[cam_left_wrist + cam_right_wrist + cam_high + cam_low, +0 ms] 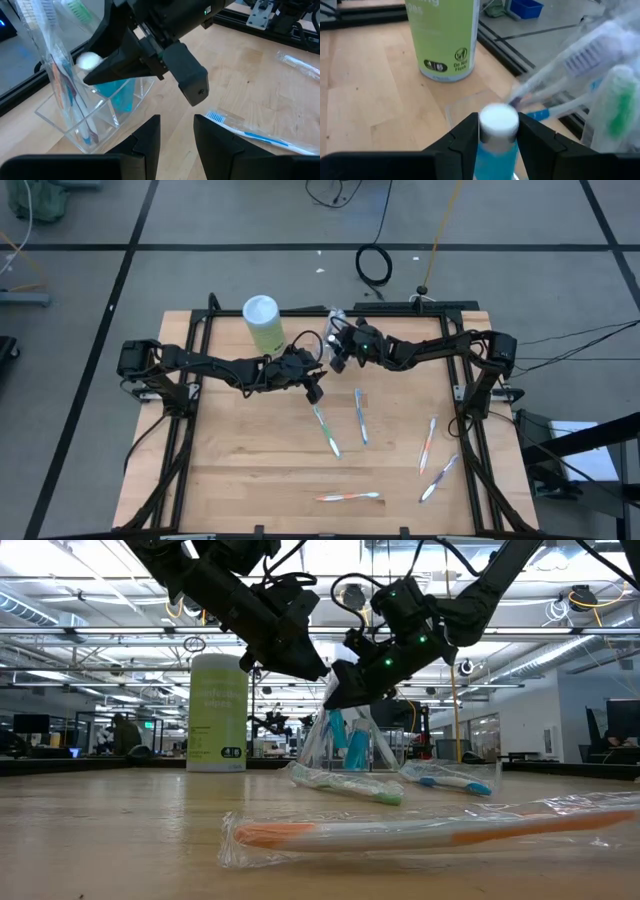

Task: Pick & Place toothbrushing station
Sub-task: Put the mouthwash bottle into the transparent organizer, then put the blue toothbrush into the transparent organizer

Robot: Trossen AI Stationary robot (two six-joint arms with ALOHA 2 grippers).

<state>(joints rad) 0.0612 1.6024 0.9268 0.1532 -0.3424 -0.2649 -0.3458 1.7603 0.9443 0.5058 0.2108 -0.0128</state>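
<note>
A clear holder (75, 122) stands at the table's far edge, and wrapped toothbrushes (47, 45) stand in it, leaning against its wall. My right gripper (496, 131) is over the holder, shut on a small blue tube (117, 92) with a white cap (497, 120). My left gripper (176, 134) is open and empty, just on the near side of the holder, above the table. Several wrapped toothbrushes lie flat on the table: one with blue bristles (250, 132) near my left gripper, and an orange one (400, 833) near the front. My right gripper pinches the blue tube between its two fingers, at the tube's top end just under the white cap (492, 150). The fingers slant down from the table's right. The tube's blue body (120, 97) hangs below the fingers inside the holder; whether its foot rests there I cannot tell.
A tall green canister (263, 322) stands left of the holder at the far edge. Loose toothbrushes lie mid-table (326, 430), (361, 417), at the right (428, 442), (438, 477) and near the front (348, 497). The two arms are close together by the holder.
</note>
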